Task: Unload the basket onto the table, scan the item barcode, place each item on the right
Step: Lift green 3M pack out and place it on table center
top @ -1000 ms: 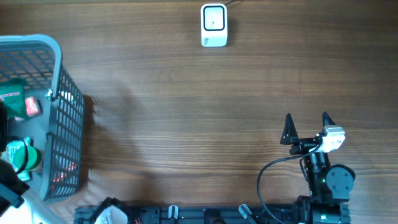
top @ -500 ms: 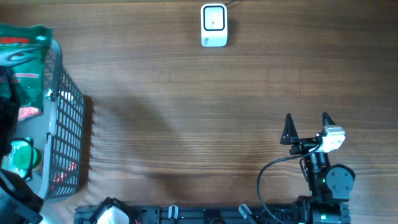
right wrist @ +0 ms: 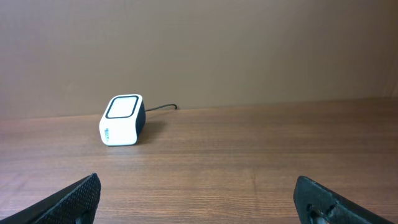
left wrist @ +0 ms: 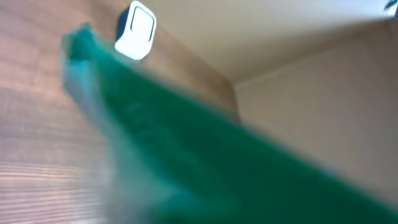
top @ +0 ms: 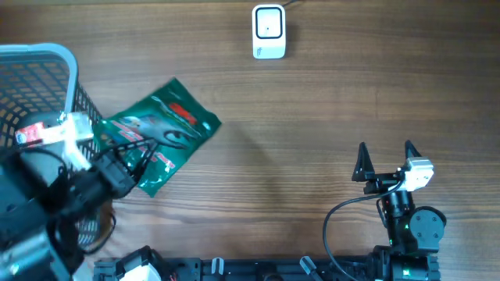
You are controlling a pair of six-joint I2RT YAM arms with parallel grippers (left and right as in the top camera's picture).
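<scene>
**Overhead: left jaws clamped on the packet**

Left gripper (top: 125, 165): jaws closed on one end of the green packet (top: 160, 131). We see the packet just beside the basket (top: 76, 74), over the left part of the table (top: 297, 117). Right gripper (top: 385, 154): jaws spread wide, holding nothing, near the front edge. Scanner (top: 269, 31) sits at the far edge, well apart from the packet. Left wrist view is mostly green blur.

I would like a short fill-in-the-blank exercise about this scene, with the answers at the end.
1. The left gripper is shut on a ___ packet.
2. The right gripper is ___ and holds nothing.
3. The scanner is ___ in colour.
Missing words: green; open; white.
</scene>
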